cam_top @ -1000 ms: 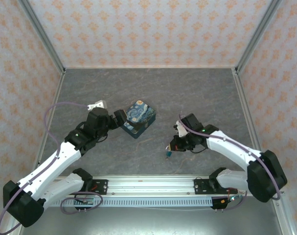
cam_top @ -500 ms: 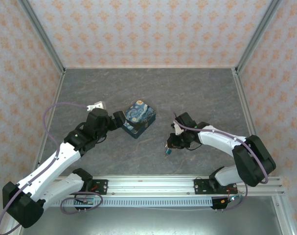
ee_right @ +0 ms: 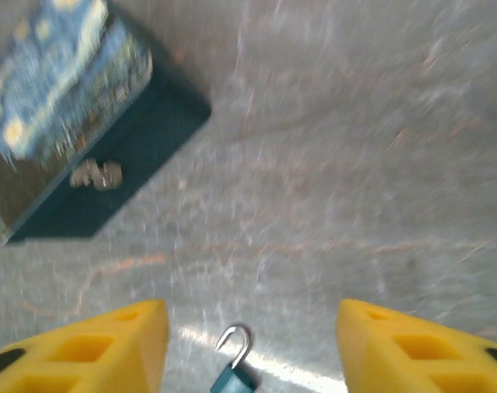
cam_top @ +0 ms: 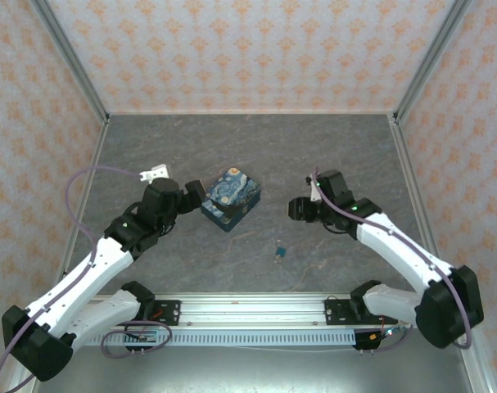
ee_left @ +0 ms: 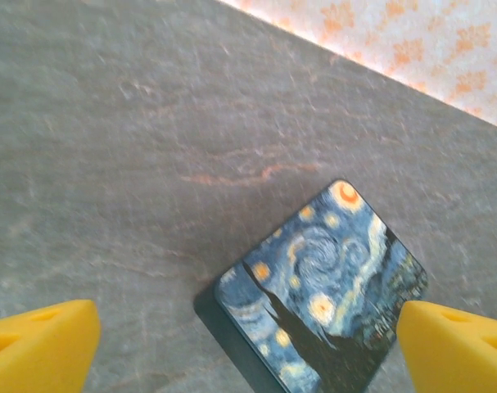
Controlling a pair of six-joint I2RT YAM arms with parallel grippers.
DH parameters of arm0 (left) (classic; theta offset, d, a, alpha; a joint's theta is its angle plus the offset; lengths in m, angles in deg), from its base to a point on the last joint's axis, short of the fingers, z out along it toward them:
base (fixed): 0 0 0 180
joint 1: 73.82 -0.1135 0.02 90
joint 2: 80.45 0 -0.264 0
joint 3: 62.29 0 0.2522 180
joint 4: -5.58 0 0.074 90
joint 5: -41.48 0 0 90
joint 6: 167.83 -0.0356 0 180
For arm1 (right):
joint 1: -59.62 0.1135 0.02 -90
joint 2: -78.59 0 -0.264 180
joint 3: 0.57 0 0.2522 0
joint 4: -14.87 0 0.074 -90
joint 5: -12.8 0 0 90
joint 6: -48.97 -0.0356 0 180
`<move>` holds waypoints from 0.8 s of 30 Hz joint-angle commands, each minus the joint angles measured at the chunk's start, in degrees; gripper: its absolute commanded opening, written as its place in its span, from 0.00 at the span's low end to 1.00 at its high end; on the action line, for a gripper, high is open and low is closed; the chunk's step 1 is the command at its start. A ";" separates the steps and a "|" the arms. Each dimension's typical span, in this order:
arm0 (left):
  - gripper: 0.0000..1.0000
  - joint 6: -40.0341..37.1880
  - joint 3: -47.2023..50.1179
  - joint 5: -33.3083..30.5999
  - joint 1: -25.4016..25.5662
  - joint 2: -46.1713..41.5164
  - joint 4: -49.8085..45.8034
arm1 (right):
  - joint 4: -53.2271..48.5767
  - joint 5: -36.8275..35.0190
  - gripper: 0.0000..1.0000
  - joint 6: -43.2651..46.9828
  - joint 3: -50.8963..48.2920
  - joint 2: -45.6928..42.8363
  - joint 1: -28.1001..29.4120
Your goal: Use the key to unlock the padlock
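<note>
The left jaws stand wide open and empty just beside the blue-and-yellow starry-print box (cam_top: 230,197). Right of it, nearer the arm bases, the tiny teal-blue padlock with a thin silvery shackle (cam_top: 279,252) lies loose on the grey stone-look surface (cam_top: 338,155). The right jaws, about half open and empty, hang near the padlock on its far side, and a slightly off-centre descent could skid the light lock away or pinch only its shackle.
</note>
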State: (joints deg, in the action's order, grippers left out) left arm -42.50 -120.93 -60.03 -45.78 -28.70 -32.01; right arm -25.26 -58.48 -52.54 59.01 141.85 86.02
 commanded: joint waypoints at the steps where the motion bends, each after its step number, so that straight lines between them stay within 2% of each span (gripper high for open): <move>1: 0.94 -6.85 -1.96 -10.65 0.03 -1.15 1.24 | -0.89 -11.26 0.65 4.89 0.95 -3.96 -1.55; 4: 0.94 -14.64 -0.75 -14.55 -0.02 -1.85 6.72 | 3.26 -16.84 0.78 7.66 -0.62 -6.71 -3.68; 8: 0.94 -24.42 2.44 -20.21 -0.44 -1.92 15.78 | 9.68 -21.78 0.87 9.16 -3.99 -8.41 -7.78; 11: 0.94 -29.89 4.43 -22.71 -1.51 -0.68 18.95 | 15.05 -23.93 0.97 8.84 -7.74 -8.69 -12.25; 13: 0.94 -31.39 5.09 -24.05 -2.56 0.68 19.00 | 19.24 -25.33 1.00 7.63 -10.76 -8.59 -15.73; 17: 0.94 -29.76 7.87 -25.52 -5.60 2.71 20.95 | 29.62 -27.75 0.99 8.11 -18.17 -8.39 -20.81; 24: 0.95 -27.83 14.07 -24.48 -10.37 5.06 27.78 | 46.99 -24.95 0.99 9.08 -26.22 -1.22 -25.28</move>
State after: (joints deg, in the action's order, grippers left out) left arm -70.44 -108.67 -82.10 -54.94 -24.25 -9.52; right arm 10.06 -83.42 -44.52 33.90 138.12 61.36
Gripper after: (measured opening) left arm 0.947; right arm 0.993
